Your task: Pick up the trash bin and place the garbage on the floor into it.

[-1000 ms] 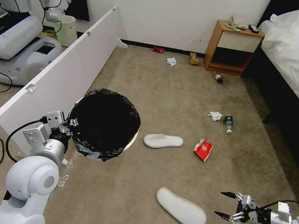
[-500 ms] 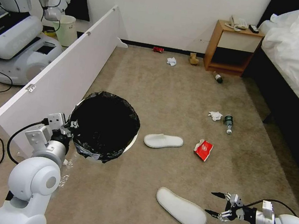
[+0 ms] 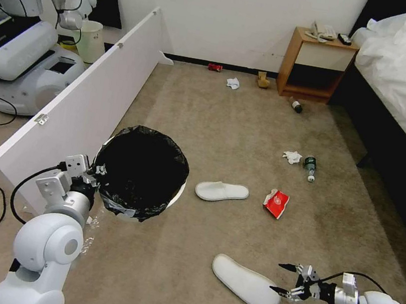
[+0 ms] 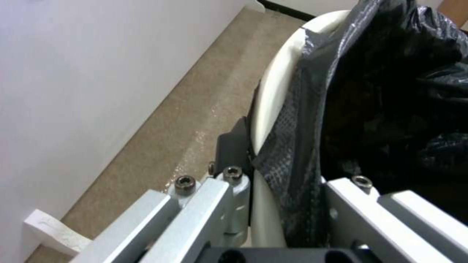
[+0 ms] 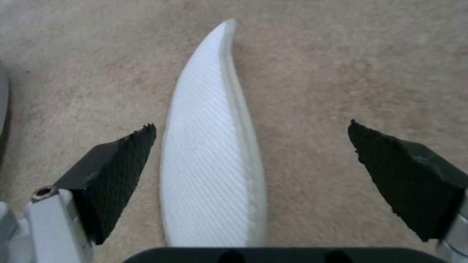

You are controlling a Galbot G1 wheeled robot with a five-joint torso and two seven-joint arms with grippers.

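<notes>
While the right hand [image 3: 285, 279] hung low over the floor [image 3: 246, 128] with its fingers spread wide, its tips sat just at the wide end of the nearer white slipper [image 3: 245, 282]. From the wrist, that slipper [image 5: 214, 153] lay between the two dark pads [image 5: 117, 164], closer to one than the other and touching neither; I judged the hand was lined up along the slipper to close across its narrow width.

The left hand [image 3: 93, 173] was clamped on the left rim of the trash bin [image 3: 141, 169], one finger outside the white wall [image 4: 273, 95] and the other inside against the black bag [image 4: 341, 109]. The bin seemed held beside the white board [image 3: 79, 99], mouth up and open toward the litter, probably so things could be dropped straight in. I could make out nothing inside but black liner.

Farther out lay the second slipper [image 3: 221, 191], a red-and-white wrapper [image 3: 276, 203], a tissue [image 3: 291, 157] beside a bottle [image 3: 310, 167], and more scraps near the nightstand [image 3: 315, 67].
</notes>
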